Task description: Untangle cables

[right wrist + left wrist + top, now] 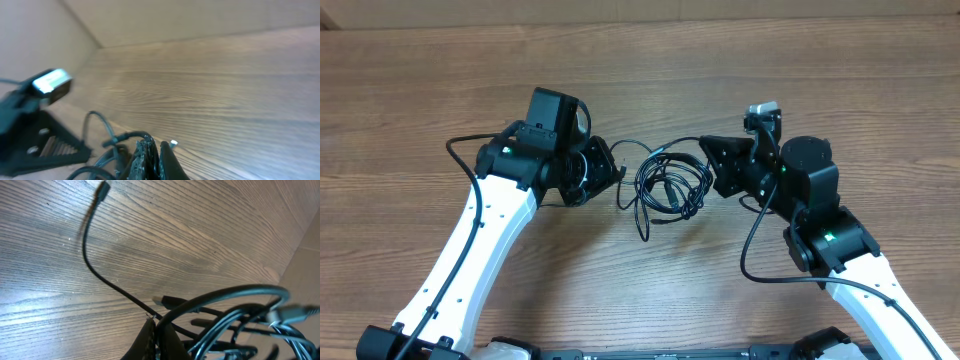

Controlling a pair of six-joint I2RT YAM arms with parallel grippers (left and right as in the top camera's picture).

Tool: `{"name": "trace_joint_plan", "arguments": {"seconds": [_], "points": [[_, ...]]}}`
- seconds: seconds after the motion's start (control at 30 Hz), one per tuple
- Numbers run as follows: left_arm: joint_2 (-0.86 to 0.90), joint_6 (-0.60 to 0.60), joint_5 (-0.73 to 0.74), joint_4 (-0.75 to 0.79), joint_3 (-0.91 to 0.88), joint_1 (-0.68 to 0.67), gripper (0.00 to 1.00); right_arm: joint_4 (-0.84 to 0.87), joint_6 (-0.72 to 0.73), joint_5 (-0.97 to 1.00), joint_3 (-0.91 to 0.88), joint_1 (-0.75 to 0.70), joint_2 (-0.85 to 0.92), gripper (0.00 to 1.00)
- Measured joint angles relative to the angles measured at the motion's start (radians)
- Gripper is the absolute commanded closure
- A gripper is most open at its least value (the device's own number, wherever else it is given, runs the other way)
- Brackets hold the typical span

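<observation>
Cables are seen as a loose tangle of thin black loops at the middle of the wooden table. Much of the tangle is cut off by the lower edge of both wrist views, and its crossings cannot be followed. One strand is stretched away from the bundle and ends in a small plug. The left jaws are closed on a strand at the tangle's left side. The right jaws are closed on a strand at its right, blurred at close range.
</observation>
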Motion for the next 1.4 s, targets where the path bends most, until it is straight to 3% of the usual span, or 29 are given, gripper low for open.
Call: {"name": "trace_joint_plan", "arguments": {"seconds": [0.1, 0.2, 0.23, 0.27, 0.37, 0.87, 0.97, 1.07, 1.13, 1.4], "points": [[0.000, 0.015, -0.003, 0.000, 0.000, 0.000, 0.96, -0.032, 0.021, 0.055, 0.000, 0.000, 0.000, 0.92], [0.000, 0.022, -0.004, -0.001, 0.000, 0.000, 0.96, -0.046, 0.028, 0.088, 0.000, -0.001, 0.000, 0.52], [0.000, 0.023, -0.005, -0.002, 0.000, 0.000, 0.96, -0.048, 0.036, 0.098, 0.000, -0.001, -0.002, 0.29], [0.000, 0.023, -0.006, -0.004, 0.000, 0.000, 0.96, -0.048, 0.038, 0.102, 0.000, -0.002, -0.003, 0.19], [0.000, 0.025, -0.011, -0.005, 0.000, 0.000, 0.96, -0.048, 0.044, 0.103, 0.000, -0.002, -0.006, 0.09], [0.000, 0.025, -0.021, 0.008, 0.000, 0.002, 0.93, -0.154, -0.079, -0.083, 0.000, -0.002, -0.006, 0.05], [0.000, 0.026, -0.021, 0.008, 0.000, 0.002, 0.75, -0.194, -0.084, -0.091, 0.000, -0.002, -0.006, 0.05], [0.000, 0.032, -0.021, 0.008, 0.000, 0.002, 0.21, -0.223, -0.087, -0.093, 0.000, -0.002, -0.006, 0.04], [0.000, 0.036, -0.021, 0.006, 0.000, 0.002, 0.03, -0.236, -0.087, -0.095, 0.000, -0.002, -0.006, 0.04], [0.000, 0.052, -0.026, -0.015, 0.000, 0.002, 0.00, -0.270, -0.087, -0.098, 0.000, -0.002, -0.006, 0.03]]}}
